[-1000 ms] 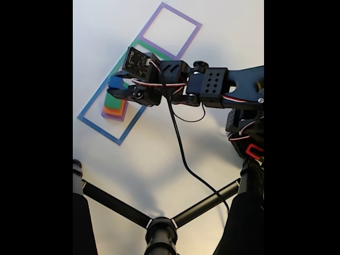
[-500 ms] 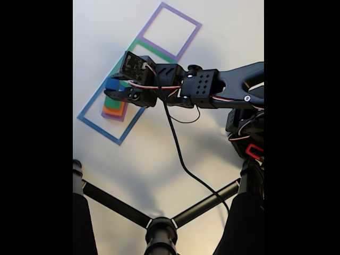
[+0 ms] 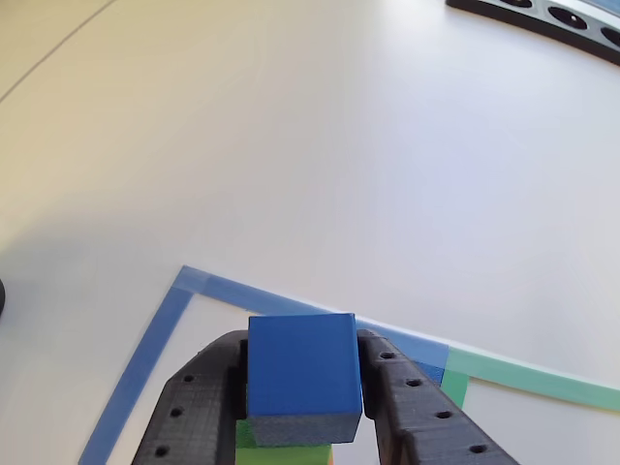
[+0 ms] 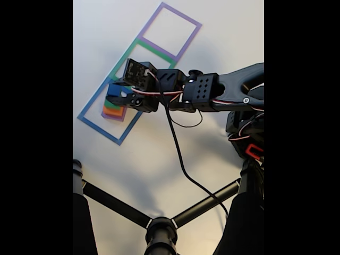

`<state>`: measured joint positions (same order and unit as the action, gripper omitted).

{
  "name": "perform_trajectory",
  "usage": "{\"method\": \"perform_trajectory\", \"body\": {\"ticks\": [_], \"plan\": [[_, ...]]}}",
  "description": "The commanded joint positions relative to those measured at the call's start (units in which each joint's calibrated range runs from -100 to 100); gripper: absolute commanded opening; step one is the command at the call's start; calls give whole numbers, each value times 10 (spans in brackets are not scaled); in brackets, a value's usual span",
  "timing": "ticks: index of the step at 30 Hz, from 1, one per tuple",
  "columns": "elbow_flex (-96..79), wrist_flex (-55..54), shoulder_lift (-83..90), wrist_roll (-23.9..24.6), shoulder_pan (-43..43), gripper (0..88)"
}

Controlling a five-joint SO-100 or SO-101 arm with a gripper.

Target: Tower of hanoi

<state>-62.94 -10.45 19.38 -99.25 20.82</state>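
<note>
The gripper (image 3: 302, 412) clamps the blue cube (image 3: 302, 376) squarely between both fingers (image 3: 199, 407) — directly above the green block (image 3: 281, 453), inside the blue-taped square (image 4: 91, 101).

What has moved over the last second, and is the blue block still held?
The gripper, still shut on the blue block, swung left and down in the fixed view, ending over the stack in the blue square. The stack, the green square and the purple square stayed put.
</note>
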Motion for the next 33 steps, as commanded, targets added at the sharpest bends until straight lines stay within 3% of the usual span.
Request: {"method": "perform_trajectory", "body": {"ticks": [1,12,18,33], "plan": [[12,-29,-11,-8,7,34],[11,-67,-46,-8,16,42],[1,-82,-49,-8,13,188],[7,-87,-42,-8,3,247]]}}
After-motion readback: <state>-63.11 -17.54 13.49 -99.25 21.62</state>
